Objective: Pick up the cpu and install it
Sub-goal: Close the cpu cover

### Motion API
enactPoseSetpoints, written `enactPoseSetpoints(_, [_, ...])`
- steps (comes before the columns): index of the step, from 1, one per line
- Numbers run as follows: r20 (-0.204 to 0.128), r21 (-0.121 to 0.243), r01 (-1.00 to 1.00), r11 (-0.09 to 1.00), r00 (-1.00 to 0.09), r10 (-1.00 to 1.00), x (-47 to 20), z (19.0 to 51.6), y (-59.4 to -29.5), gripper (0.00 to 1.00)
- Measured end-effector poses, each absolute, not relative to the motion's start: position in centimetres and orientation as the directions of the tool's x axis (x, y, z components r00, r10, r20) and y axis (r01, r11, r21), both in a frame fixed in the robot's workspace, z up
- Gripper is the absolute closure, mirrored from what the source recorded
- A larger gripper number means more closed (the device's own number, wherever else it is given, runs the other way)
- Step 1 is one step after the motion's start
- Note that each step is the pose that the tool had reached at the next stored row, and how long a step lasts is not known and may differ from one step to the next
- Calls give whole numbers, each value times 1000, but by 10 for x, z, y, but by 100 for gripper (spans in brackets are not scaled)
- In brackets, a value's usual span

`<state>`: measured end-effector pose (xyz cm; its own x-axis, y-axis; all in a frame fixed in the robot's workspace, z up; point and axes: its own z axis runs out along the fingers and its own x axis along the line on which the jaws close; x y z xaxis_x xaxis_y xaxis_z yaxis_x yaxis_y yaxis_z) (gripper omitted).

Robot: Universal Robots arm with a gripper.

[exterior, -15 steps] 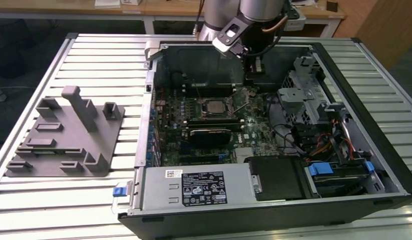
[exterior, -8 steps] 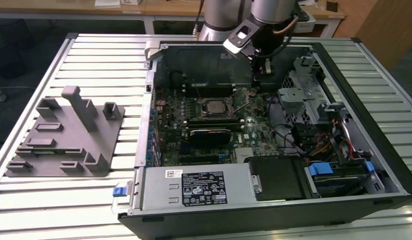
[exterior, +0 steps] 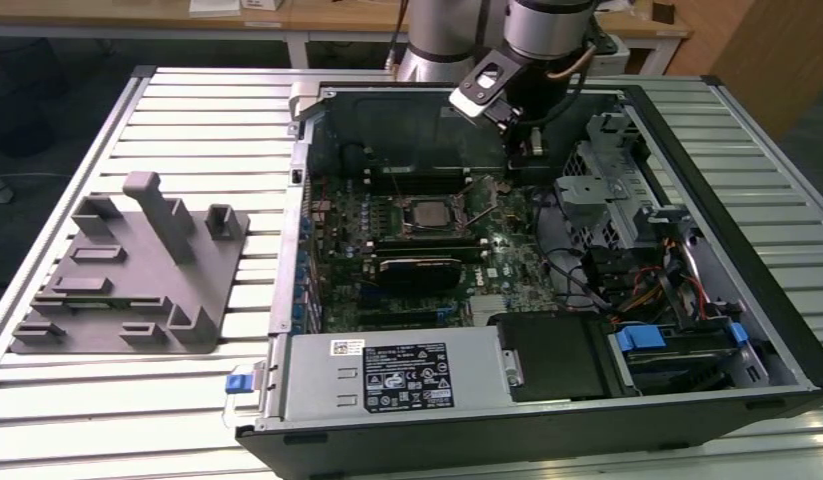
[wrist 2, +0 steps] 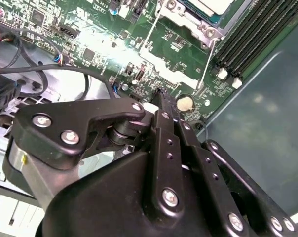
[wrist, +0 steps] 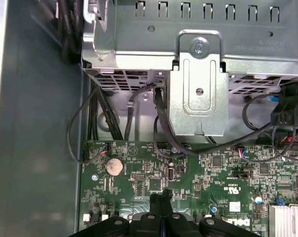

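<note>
The cpu (exterior: pixel 429 212) is a small silvery square lying in the metal-framed socket in the middle of the green motherboard (exterior: pixel 511 262), inside the open computer case. In the second wrist view its pale-rimmed corner (wrist 2: pixel 208 6) lies inside the socket frame. My gripper (exterior: pixel 522 150) hangs over the far part of the board, toward the exterior view's right of the cpu and apart from it. In both wrist views its black fingertips (wrist 2: pixel 164 96) (wrist: pixel 161 198) are pressed together with nothing between them, just above the board near a round coin battery (wrist: pixel 114 166).
A grey moulded tray (exterior: pixel 131 270) lies on the slatted table at the exterior view's left. Inside the case are a power supply (exterior: pixel 391 375), a metal drive cage (exterior: pixel 611 180) with black cables (wrist: pixel 114 123), and memory slots (wrist 2: pixel 252 34) beside the socket.
</note>
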<state>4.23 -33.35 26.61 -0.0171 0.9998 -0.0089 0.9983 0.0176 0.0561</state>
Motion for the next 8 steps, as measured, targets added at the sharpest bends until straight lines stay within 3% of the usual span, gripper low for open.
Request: enactPoseSetpoints(8, [-23, 54, 998, 19, -17, 1000, 49, 262, -334, 89])
